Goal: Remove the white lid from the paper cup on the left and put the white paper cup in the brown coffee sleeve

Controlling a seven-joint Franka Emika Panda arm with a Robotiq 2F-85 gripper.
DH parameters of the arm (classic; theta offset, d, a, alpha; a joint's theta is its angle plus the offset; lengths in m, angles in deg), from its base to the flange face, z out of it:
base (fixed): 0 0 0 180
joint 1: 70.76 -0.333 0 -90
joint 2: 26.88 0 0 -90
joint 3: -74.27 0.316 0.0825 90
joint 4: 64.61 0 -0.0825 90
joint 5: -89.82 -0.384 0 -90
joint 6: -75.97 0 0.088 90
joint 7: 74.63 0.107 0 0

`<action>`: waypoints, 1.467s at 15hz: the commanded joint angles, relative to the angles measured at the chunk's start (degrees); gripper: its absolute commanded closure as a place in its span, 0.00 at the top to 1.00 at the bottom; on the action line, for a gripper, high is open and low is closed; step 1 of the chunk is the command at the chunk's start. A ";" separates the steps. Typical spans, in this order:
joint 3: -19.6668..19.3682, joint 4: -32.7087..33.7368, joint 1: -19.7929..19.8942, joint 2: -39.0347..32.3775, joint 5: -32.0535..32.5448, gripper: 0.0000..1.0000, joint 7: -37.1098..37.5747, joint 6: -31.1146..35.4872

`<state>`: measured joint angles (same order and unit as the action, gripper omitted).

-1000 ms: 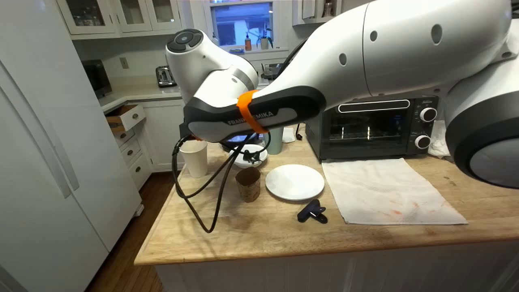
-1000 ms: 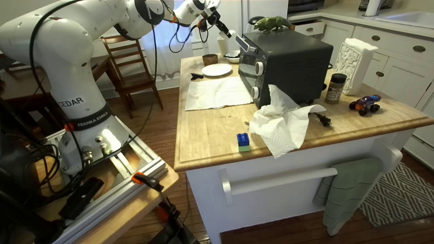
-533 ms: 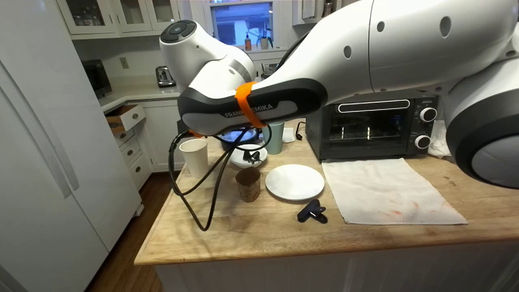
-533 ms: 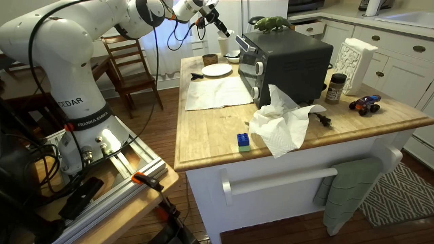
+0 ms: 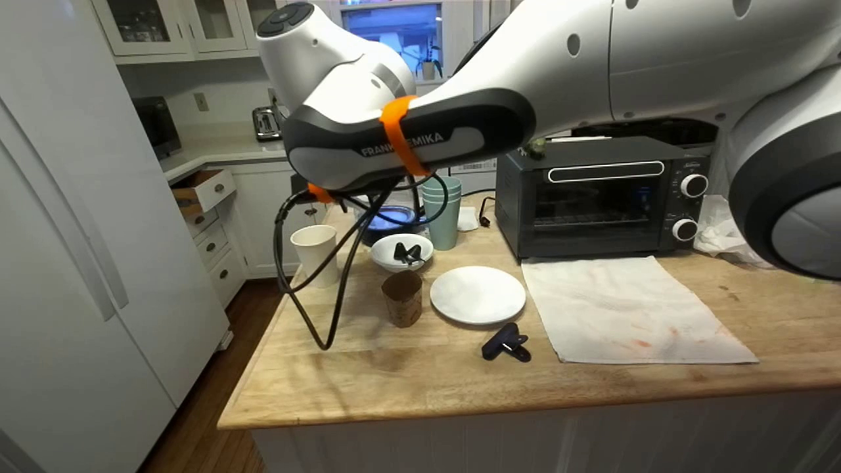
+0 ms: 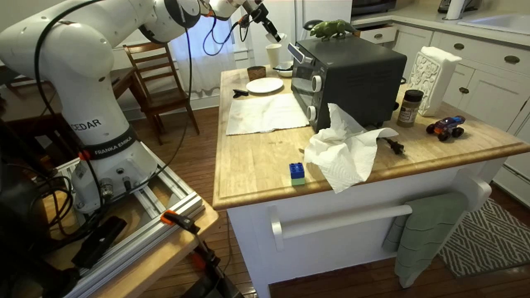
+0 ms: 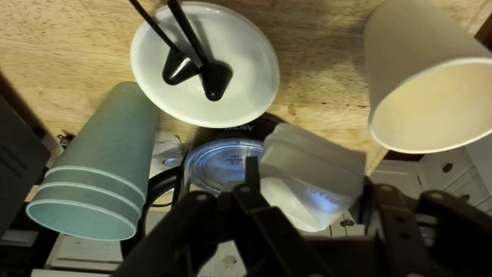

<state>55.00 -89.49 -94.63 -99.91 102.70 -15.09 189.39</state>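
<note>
My gripper (image 7: 309, 179) is part open around the white lid (image 7: 307, 152), held tilted between its fingertips. In an exterior view the gripper (image 6: 276, 38) and lid (image 6: 282, 37) are a little above the white paper cup (image 6: 273, 54), apart from it. The cup stands upright and open-topped near the counter's far left edge (image 5: 314, 256); in the wrist view it is at the upper right (image 7: 415, 77). The brown coffee sleeve (image 5: 402, 305) stands upright on the counter near the cup and the plate; it also shows in an exterior view (image 6: 256, 73). The arm hides the gripper and lid in an exterior view.
A white bowl (image 5: 381, 257) with black-handled utensils, a kettle (image 5: 394, 217) and stacked pale green tumblers (image 5: 445, 223) stand behind the sleeve. A flat white plate (image 5: 477, 295), a black clip (image 5: 504, 343), a paper towel (image 5: 631, 309) and a toaster oven (image 5: 598, 190) are to the right.
The arm and gripper have risen with the lid, widening the gap above the cup. The hanging cables moved up too. The cup and sleeve have stayed in place.
</note>
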 commanded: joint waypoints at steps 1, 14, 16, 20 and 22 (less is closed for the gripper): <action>1.35 0.00 0.91 2.50 1.56 0.59 3.39 -5.82; 2.99 0.00 3.11 3.83 0.65 0.61 28.78 -30.52; 3.31 -0.11 3.97 3.38 0.61 0.62 33.12 -32.97; 4.21 -0.50 6.85 1.48 0.71 0.63 36.94 -33.07; 4.44 -0.55 8.36 -0.21 1.00 0.62 36.62 -31.98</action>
<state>58.07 -90.04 -88.29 -98.22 102.95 19.97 156.20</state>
